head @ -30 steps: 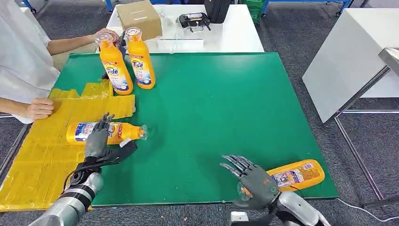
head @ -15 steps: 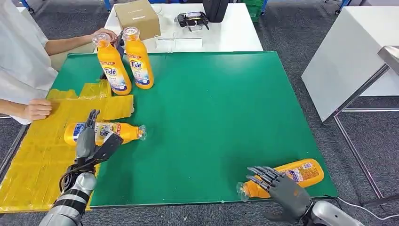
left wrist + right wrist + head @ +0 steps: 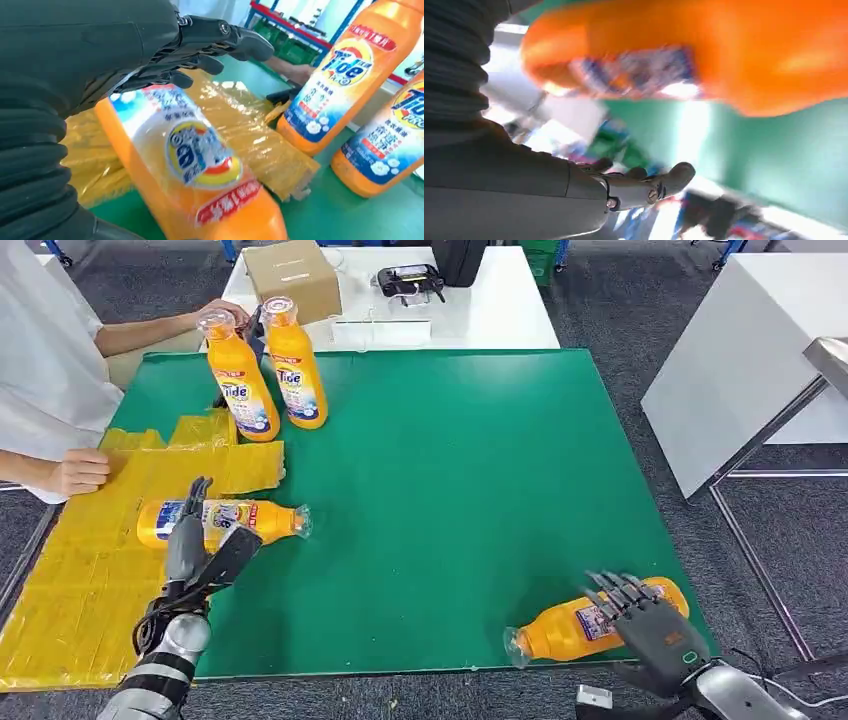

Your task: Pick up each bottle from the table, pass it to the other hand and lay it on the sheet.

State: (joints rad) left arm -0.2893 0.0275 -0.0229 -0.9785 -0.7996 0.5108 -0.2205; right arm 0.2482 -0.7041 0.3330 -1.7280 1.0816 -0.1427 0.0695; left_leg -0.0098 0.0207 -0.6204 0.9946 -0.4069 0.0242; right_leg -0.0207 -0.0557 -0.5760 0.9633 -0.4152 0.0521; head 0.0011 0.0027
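Item: right hand (image 3: pixel 650 625), fingers spread, reaching over the lying bottle (image 3: pixel 570 628) at the near right edge of the counter (image 3: pixel 450 490). No grasp can be made out; in the right wrist view the bottle sits blurred and close above the hand, with nothing clearly wrapped round it.

Item: left hand (image 3: pixel 200 545), fingers apart and holding nothing, hovering just near of the placed bottle (image 3: pixel 215 520). That bottle lies on its side on the yellow sheet (image 3: pixel 90 570), its cap end poking over the green.

Item: two upright bottles (image 3: pixel 265 365) at the far left, just beside the sheet's far edge. A person's hand (image 3: pixel 228 312) is behind them; another person's hand (image 3: pixel 82 472) rests on the sheet.

Risks, judged: the lying bottle is round and close to the counter's near edge, so a push from the fingers rather than a closing grip could roll it off. Its smooth body may slip in a loose hold during the pass between hands. The left hand could nudge the placed bottle if it swings toward the handover. The person's hands sit close to the working area.

Surface: green mat over the counter, the yellow sheet crinkled and glossy at the left.

Room: grey floor; a white table (image 3: pixel 400 300) beyond with a cardboard box (image 3: pixel 292 278) and a dark device (image 3: pixel 410 282); a white panel at the right.
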